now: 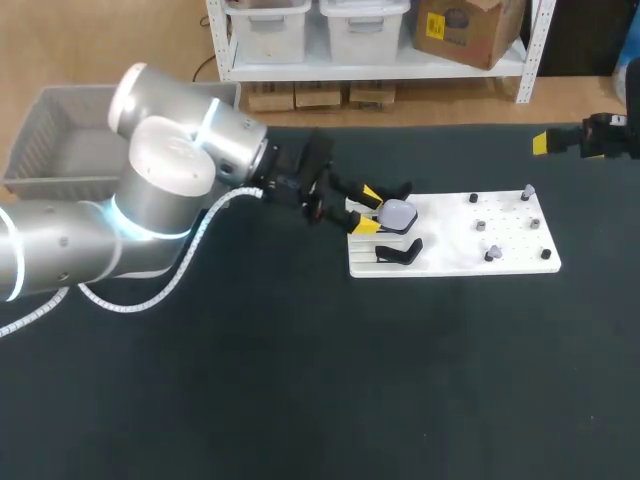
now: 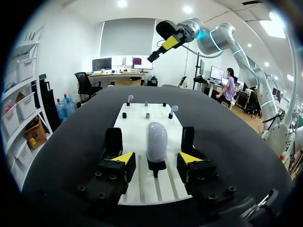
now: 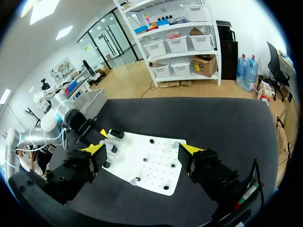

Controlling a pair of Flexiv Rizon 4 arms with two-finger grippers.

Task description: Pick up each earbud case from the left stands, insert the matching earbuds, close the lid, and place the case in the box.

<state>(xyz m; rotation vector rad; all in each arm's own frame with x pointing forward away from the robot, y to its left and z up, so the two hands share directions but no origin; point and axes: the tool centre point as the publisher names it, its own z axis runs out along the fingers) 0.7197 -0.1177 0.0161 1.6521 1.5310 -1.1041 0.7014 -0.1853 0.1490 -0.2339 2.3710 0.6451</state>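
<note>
Both fingers of the left gripper stand apart beside the earbud case, not yet touching. It should probably close evenly, then lift straight up from the stand.

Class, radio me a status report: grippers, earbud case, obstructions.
Left gripper: jaws open, flanking earbud case on stand. Right gripper: jaws open, empty, clear of board. Nothing in the way.

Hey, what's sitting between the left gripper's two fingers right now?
The white earbud case, upright on its black stand; the left wrist view shows a gap to each finger of the left gripper.
</note>
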